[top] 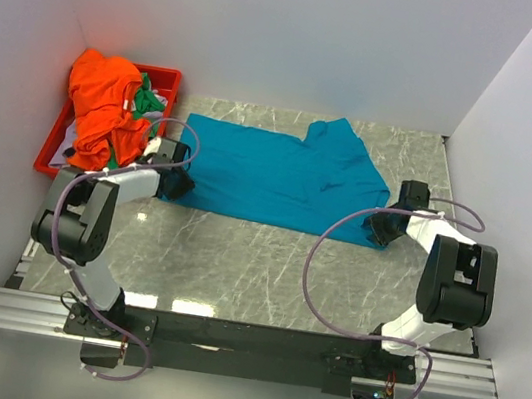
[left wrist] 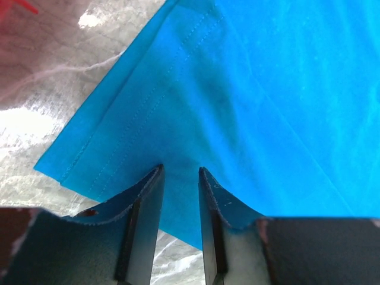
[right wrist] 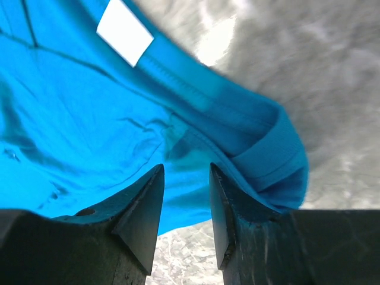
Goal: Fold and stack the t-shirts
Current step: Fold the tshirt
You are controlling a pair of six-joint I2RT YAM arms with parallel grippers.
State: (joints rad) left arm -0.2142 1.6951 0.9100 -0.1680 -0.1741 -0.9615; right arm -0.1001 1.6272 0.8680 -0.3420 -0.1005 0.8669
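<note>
**TASK STATUS: FIRST SHIRT FOLDED IN HALF LENGTHWISE**

The teal-blue t-shirt (top: 270, 175) is lying on the table (top: 237, 256), stretched between the two claws. It is already folded in half lengthwise, with its sleeves together on the side away from the claws.

The left claw (left wrist: 180, 169) is standing partly open, with its fingers set astride the hem corner (left wrist: 89, 160) of that shirt. Cloth is showing in the gap between the fingers, but a firm hold is not being shown.

The right claw (right wrist: 187, 169) is likewise standing partly open, just above the collar (right wrist: 261, 142). The white label (right wrist: 124, 31) is lying ahead of its fingertips. Nothing is seen clamped.

The orange t-shirt (top: 104, 103) and the green t-shirt (top: 145, 99) are lying bundled together in the red tray (top: 169, 75), just outboard of the left claw. Neither is being handled.

The task is judged to be at an early stage. More than three shirts are remaining to be folded, and no stack is being formed yet.
</note>
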